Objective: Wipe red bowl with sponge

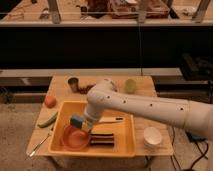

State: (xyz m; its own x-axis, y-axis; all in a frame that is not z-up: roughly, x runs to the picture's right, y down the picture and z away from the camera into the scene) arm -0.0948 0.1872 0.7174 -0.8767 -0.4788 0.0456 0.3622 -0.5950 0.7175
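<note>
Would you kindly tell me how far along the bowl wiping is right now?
Done: the sponge is held in the shut gripper. In hand: the gripper holds it over the upper rim of the red bowl, which sits in the yellow tray. Left: the wiping itself; contact with the bowl cannot be confirmed.

A tray (122,136) is set on the middle of a table (150,95). Inside the tray, in its left front corner, a bowl (74,141) is placed. The gripper (85,125) is held over the back rim of that bowl, closed on the sponge (77,121). A cup (152,136) is stood right of the tray. A ball (49,101) is found left of the tray. A left rear cup (73,83) and a right rear cup (130,86) are stood behind the tray.
</note>
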